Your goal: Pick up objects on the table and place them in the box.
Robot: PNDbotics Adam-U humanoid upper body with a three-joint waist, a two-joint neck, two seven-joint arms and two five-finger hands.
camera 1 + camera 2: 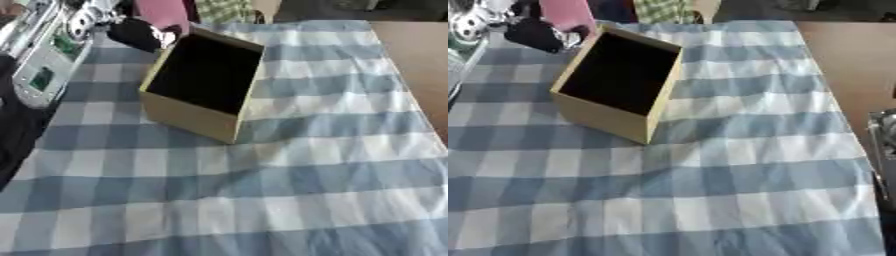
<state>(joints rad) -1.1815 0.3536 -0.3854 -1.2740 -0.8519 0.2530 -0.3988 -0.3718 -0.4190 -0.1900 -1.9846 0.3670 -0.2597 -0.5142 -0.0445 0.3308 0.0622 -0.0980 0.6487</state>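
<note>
A: What covers the worktop (411, 55)?

B: A blue-and-white checked cloth (289, 190) spreads over nearly all of it. Bare brown wood shows only along the right side.

A: And the box?

B: The open cardboard box (188, 117) stands on the cloth toward the far left, turned askew, its inside dark. I cannot tell whether anything lies in it.

A: Anything near it?

B: Up by its far left corner there is a pink object (164, 12), with something black (136, 32) beside that. A white and silver arm segment (44, 60) with green patches runs along the left edge. Checked green fabric (223, 9) shows at the far edge.

A: The hands?

B: The left hand seems to be the black shape by the box, but I cannot tell how its fingers stand. The right hand does not show; only a dark metal edge (883, 145) appears at the right.
</note>
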